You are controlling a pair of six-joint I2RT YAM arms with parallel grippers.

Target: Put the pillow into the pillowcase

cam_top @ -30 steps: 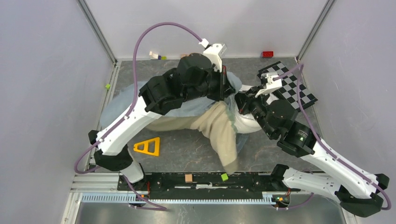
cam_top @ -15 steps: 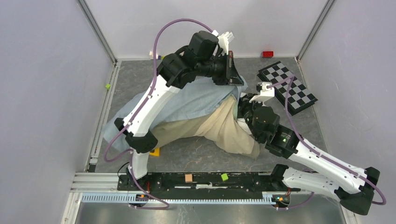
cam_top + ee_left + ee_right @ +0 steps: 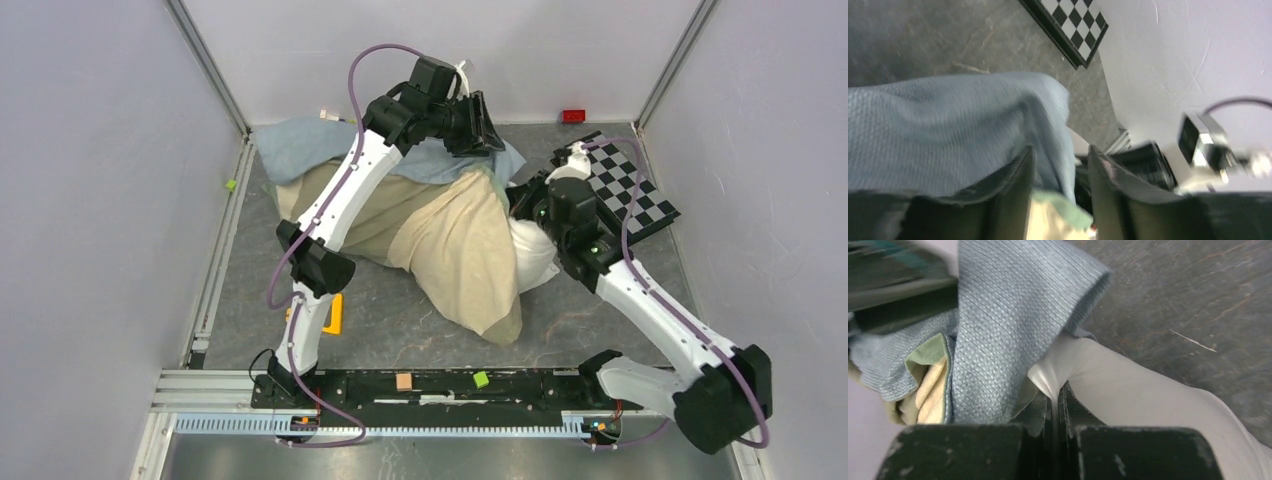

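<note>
Just left of the checkered board (image 3: 625, 185), the pillow (image 3: 530, 255) pokes its white end toward it from the pillowcase (image 3: 465, 250), whose length runs leftward. The right claw (image 3: 1054, 395) pinches pillow fabric; the left claw (image 3: 1059, 155) is letting go of the pillowcase's blue edge
</note>
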